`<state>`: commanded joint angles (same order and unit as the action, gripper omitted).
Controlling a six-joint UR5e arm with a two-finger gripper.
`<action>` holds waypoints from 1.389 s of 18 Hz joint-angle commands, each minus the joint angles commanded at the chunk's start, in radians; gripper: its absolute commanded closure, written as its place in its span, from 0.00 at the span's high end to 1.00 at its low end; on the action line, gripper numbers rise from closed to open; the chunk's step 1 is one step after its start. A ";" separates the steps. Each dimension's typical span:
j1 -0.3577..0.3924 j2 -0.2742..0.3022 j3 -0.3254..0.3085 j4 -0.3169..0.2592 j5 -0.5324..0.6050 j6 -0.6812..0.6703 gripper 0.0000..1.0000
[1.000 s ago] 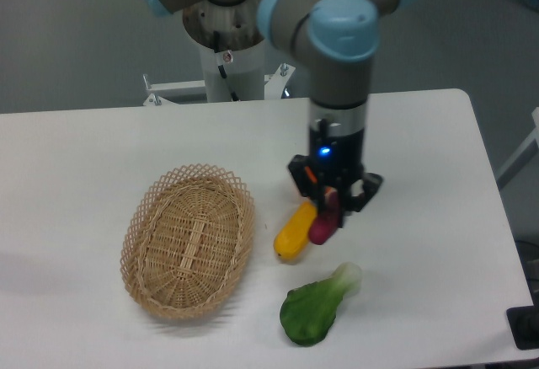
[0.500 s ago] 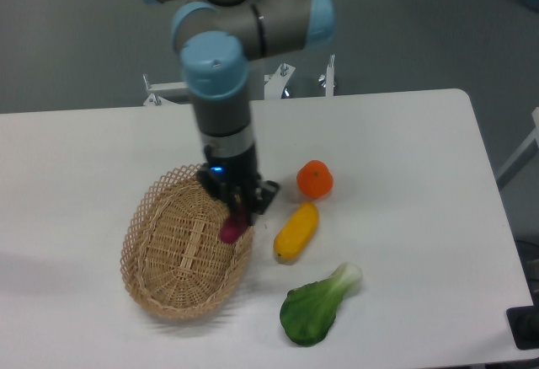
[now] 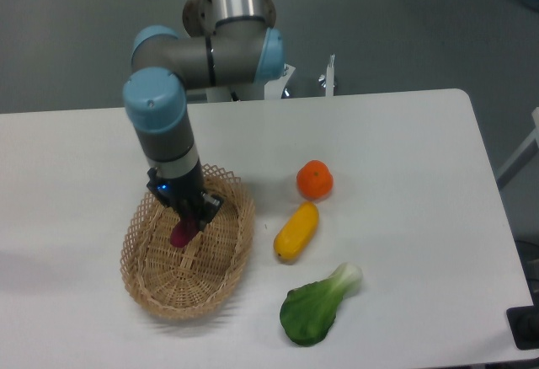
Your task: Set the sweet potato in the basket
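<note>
The tan woven wicker basket (image 3: 227,255) sits on the white table at the left front. My gripper (image 3: 189,218) hangs over the middle of the basket, pointing down. It is shut on the reddish-purple sweet potato (image 3: 180,234), whose lower end sticks out below the fingers, just above or at the basket's floor. The upper part of the sweet potato is hidden by the fingers.
A yellow oblong vegetable (image 3: 296,231) lies right of the basket. A round orange fruit (image 3: 314,179) sits behind it. A green leafy vegetable (image 3: 317,306) lies near the front edge. The arm's base stands at the table's back edge.
My gripper has carried the sweet potato leftward, from beside the yellow vegetable, across the basket's right rim, to over the basket's middle, and it sits lower now.
</note>
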<state>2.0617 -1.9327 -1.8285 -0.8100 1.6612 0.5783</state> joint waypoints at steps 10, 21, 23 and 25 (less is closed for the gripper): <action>-0.029 -0.045 0.000 -0.002 0.037 0.115 0.27; -0.026 -0.003 0.063 -0.008 0.049 0.121 1.00; -0.009 0.030 0.084 -0.014 0.041 0.100 1.00; 0.032 0.061 0.092 -0.015 0.038 0.063 1.00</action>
<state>2.0937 -1.8717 -1.7365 -0.8253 1.6997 0.6413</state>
